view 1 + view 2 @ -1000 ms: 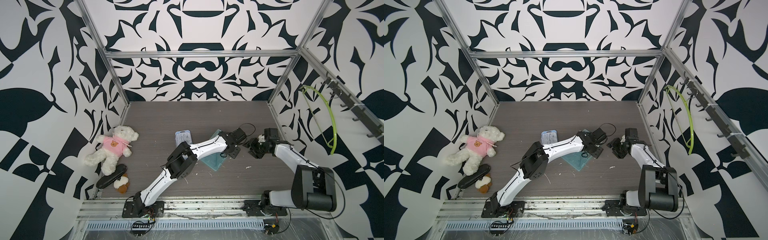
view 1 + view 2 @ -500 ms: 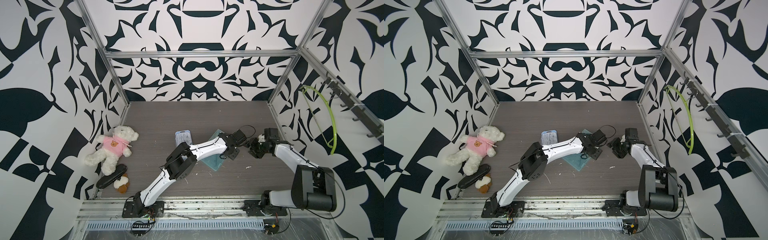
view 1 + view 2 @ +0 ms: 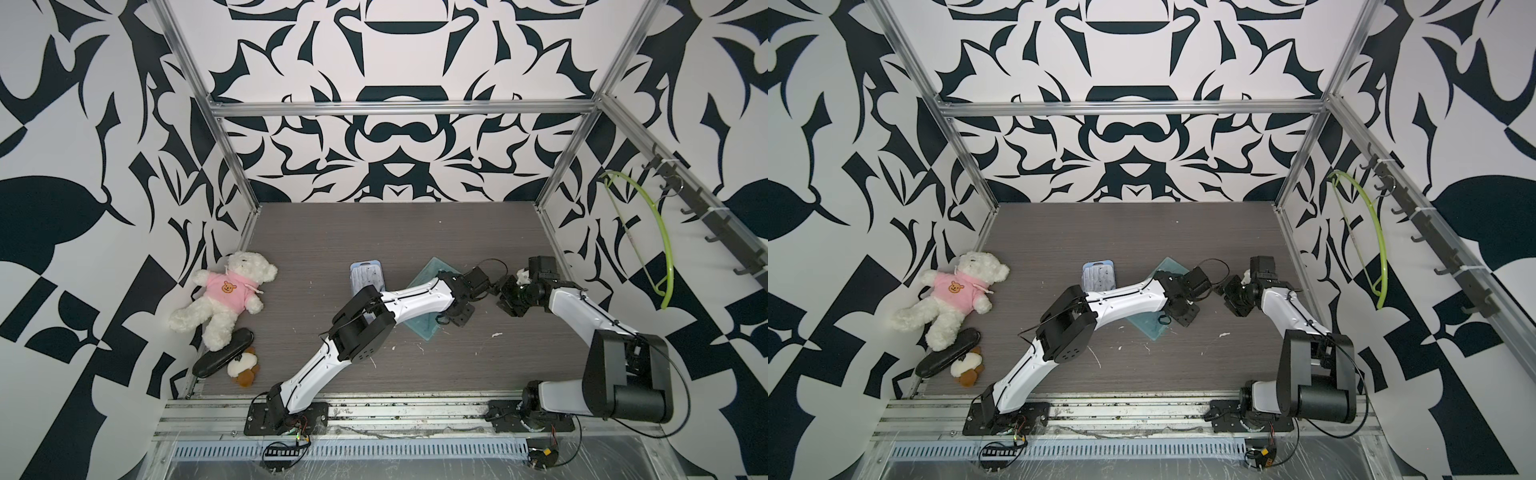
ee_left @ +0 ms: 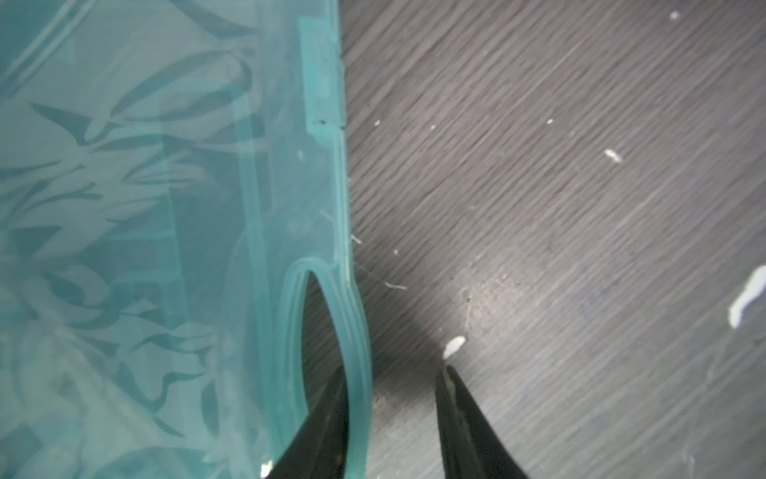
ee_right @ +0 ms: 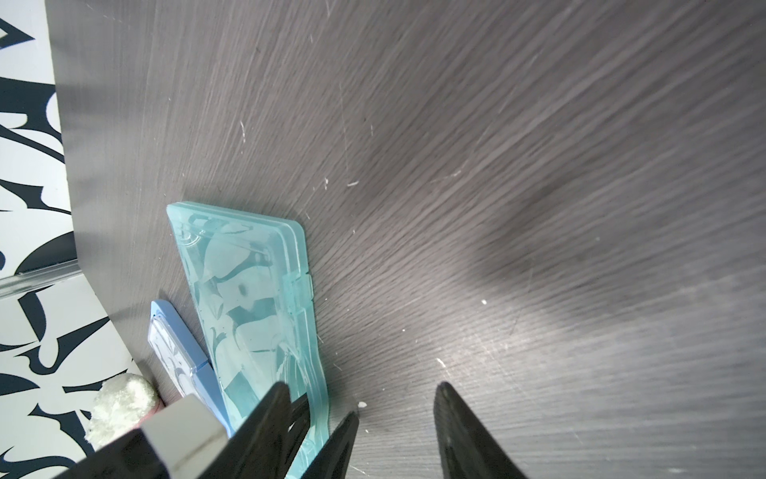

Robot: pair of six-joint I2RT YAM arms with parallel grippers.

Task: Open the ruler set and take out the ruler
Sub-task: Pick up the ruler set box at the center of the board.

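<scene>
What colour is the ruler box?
The ruler box is see-through blue-green, like sea glass. The right wrist view shows it best.

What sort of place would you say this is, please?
Most likely a robot test cell: patterned panels on an aluminium frame, left arm and right arm bolted to a rail, props like a teddy bear.

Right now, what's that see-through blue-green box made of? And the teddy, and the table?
The box looks like hard, glossy, see-through plastic: the wall pattern reflects in its lid. The teddy seems soft plush: fluffy white fur, pink cloth top. The table looks like dark wood-grain board, matte, scratched; real or printed wood, I cannot tell.
</scene>
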